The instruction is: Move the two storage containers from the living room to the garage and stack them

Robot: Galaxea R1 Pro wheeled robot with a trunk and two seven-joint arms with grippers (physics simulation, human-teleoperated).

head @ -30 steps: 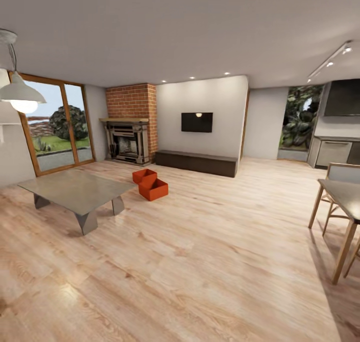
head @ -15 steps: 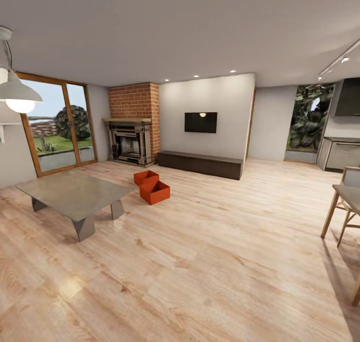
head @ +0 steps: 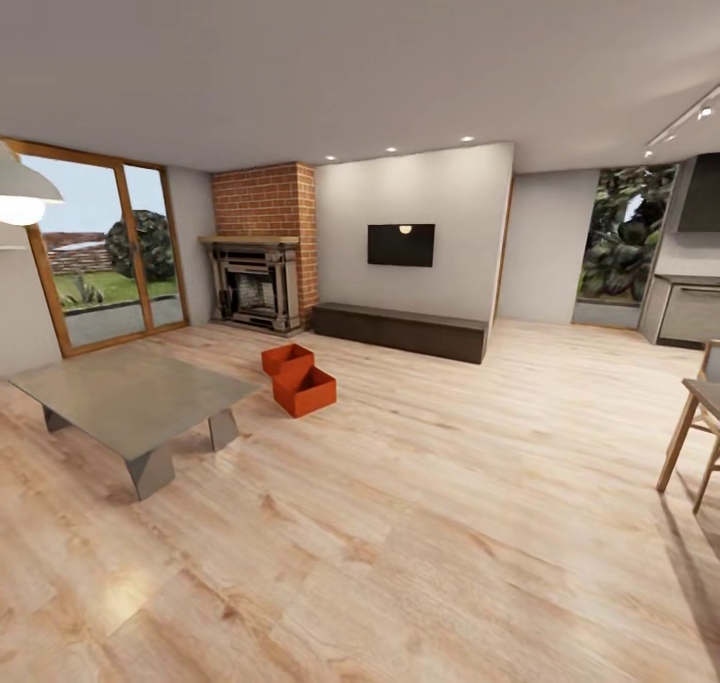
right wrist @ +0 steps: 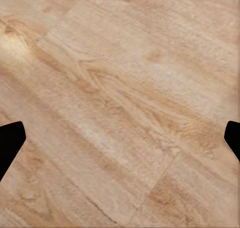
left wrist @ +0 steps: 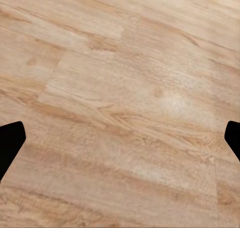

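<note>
Living room with a light wood-plank floor [head: 430, 523]. Two orange-red storage containers [head: 296, 377] sit touching on it, just beyond the far corner of a glass-topped table [head: 130, 395], between that table and a red-brick fireplace [head: 258, 248]. Left gripper [left wrist: 120, 140] and right gripper [right wrist: 120, 140] each hang above bare planks, dark fingertips spread wide apart, holding nothing.

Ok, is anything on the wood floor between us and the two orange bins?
Nothing visible: bare light wood-plank floor runs up to the two orange-red open-top bins. The grey glass-topped low table sits off to their left.
</note>
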